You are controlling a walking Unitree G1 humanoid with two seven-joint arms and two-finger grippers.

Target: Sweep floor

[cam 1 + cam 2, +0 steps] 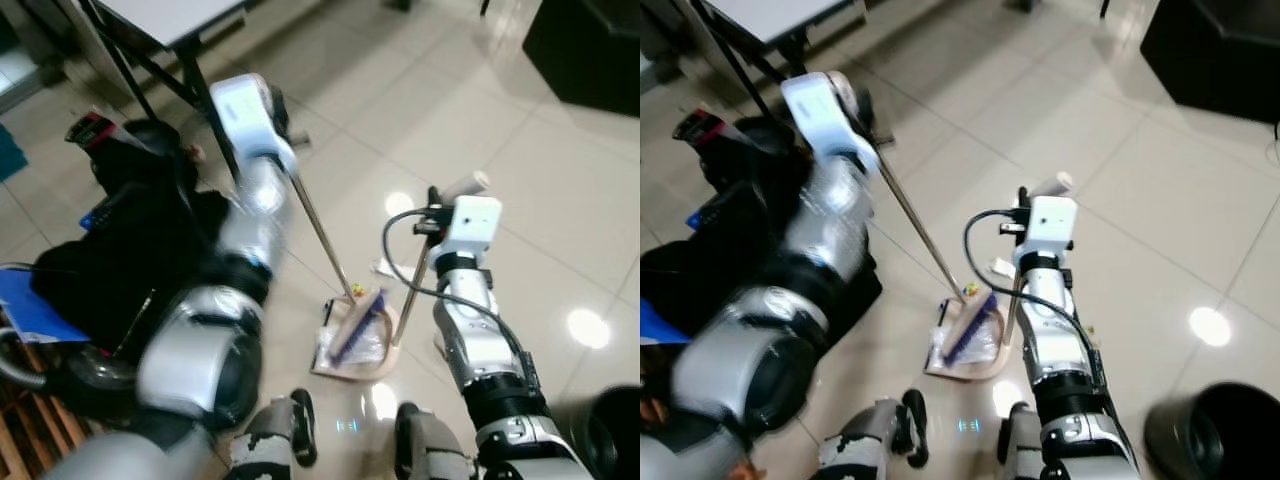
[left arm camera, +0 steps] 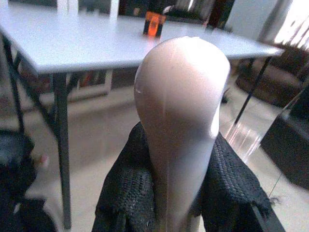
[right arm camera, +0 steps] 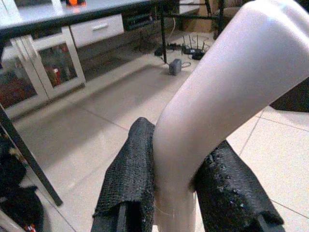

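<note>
Standing over a glossy tiled floor, the robot has both arms raised, each with a long-handled tool in hand.

Left end effector: fingers pressed against both sides of the rounded pale handle top of the broom. The thin metal shaft slants from the wrist down to the purple-bristled head, which lies at the dustpan mouth.

Right end effector: fingers clamped on the pale curved grip of the dustpan handle. Its shaft drops to the cream dustpan, sitting flat on the tiles just ahead of the robot's feet.

In the pan: a crumpled clear plastic wrapper, under and beside the bristles. Small yellow scrap at the broom head, too small to identify.

To the robot's left: heap of black bags, something blue beside them. White-topped bench on black legs behind. Dark round bin near the right foot.
</note>
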